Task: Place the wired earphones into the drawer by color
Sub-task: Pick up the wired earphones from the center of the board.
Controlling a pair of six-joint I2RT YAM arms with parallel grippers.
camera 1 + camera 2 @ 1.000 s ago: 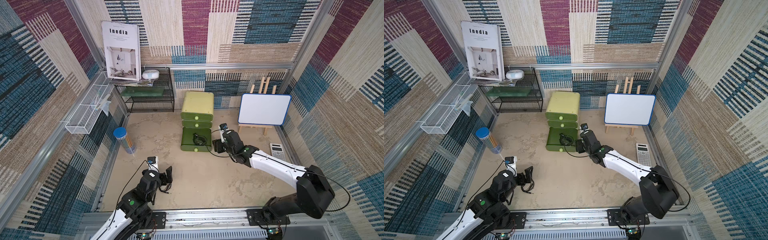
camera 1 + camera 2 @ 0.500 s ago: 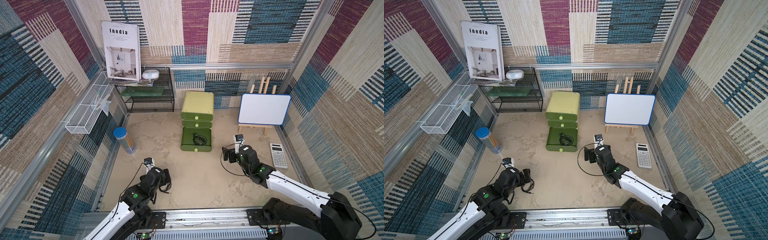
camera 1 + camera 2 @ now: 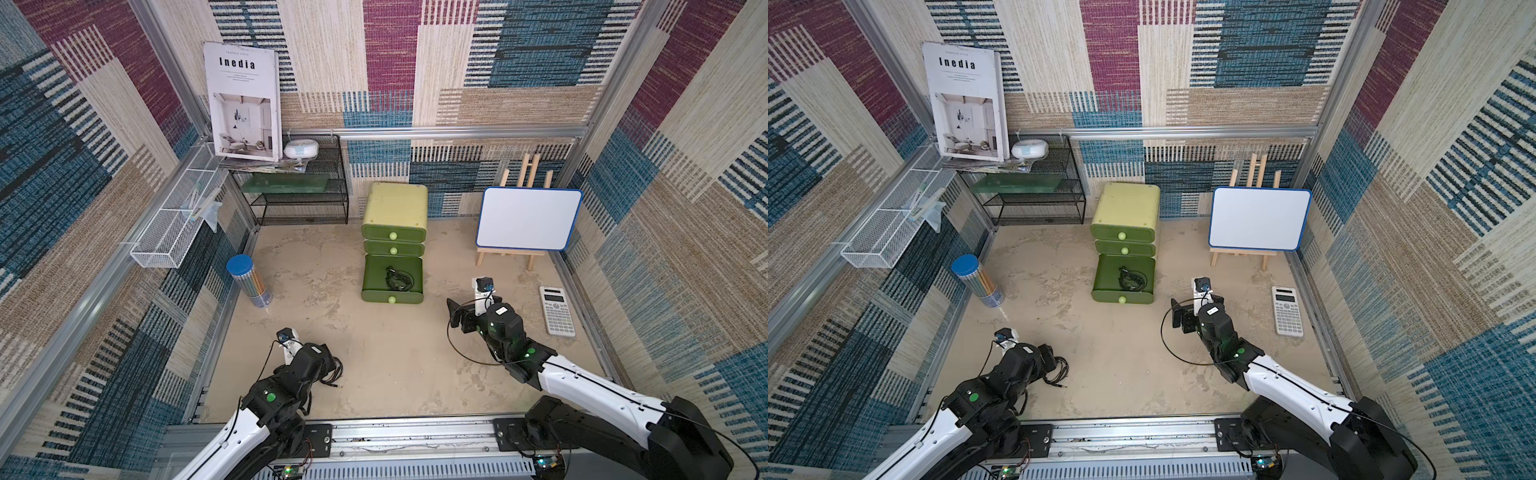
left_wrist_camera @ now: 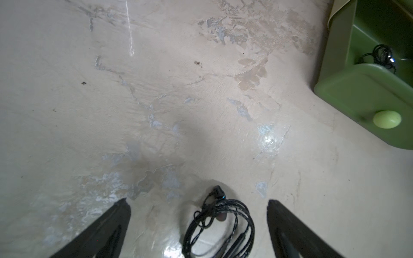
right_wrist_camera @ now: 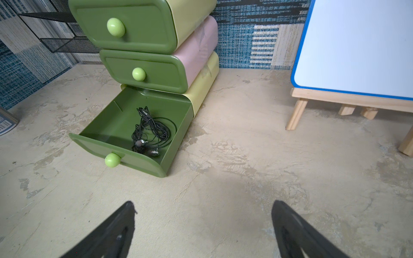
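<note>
Floor earphones — bundle partly cut off.

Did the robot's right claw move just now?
Yes. The right gripper has pulled back from the open bottom drawer toward the robot's base, and is now nearer the calculator.

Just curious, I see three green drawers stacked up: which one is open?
The bottom drawer is pulled out, black earphones lying inside; the middle drawer and top drawer are shut.
</note>
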